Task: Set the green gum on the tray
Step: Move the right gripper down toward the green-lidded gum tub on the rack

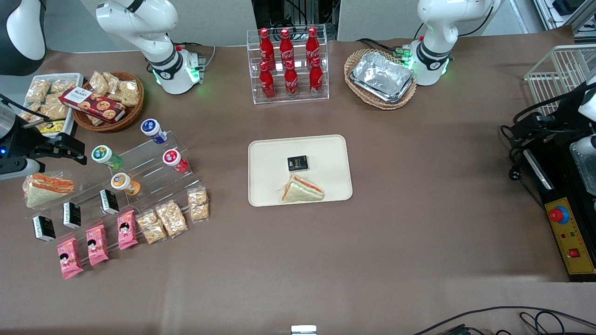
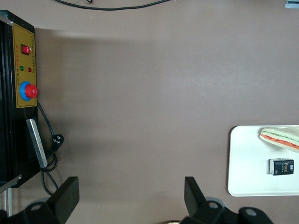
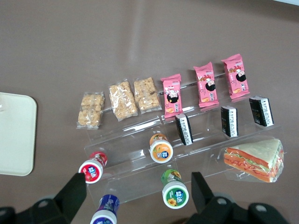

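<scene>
Green gum (image 3: 175,192): light, rigid, slick plastic; grab across the body below the lid. Pincer (image 3: 138,196) open above it.

four gum bottles (image 1: 139,157), six cola bottles (image 1: 288,63), three pink packets (image 1: 97,244), two sandwiches (image 1: 301,190).

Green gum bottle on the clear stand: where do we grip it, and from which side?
Grip the green gum across its round body just under the white lid, coming from above. It lies tilted on the clear stand, lid up, with open space on both flanks; the orange bottle sits one step nearer the front camera. The gripper hangs open above it.
</scene>
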`<control>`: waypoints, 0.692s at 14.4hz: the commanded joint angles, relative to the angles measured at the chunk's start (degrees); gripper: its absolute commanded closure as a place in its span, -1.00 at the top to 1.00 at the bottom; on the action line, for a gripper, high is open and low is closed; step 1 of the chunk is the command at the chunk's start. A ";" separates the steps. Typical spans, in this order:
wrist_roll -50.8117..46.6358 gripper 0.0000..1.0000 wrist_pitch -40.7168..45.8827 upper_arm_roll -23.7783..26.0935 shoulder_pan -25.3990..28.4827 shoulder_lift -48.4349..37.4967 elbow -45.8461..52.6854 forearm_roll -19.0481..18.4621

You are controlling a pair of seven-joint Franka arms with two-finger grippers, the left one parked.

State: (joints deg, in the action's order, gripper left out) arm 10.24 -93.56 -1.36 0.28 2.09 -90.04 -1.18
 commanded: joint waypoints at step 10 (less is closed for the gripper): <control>6.07 1.00 5.24 -2.07 -1.15 -5.42 -4.16 1.98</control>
State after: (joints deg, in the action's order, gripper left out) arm 11.15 -89.08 -2.60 0.18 0.94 -90.24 0.01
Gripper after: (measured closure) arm 0.000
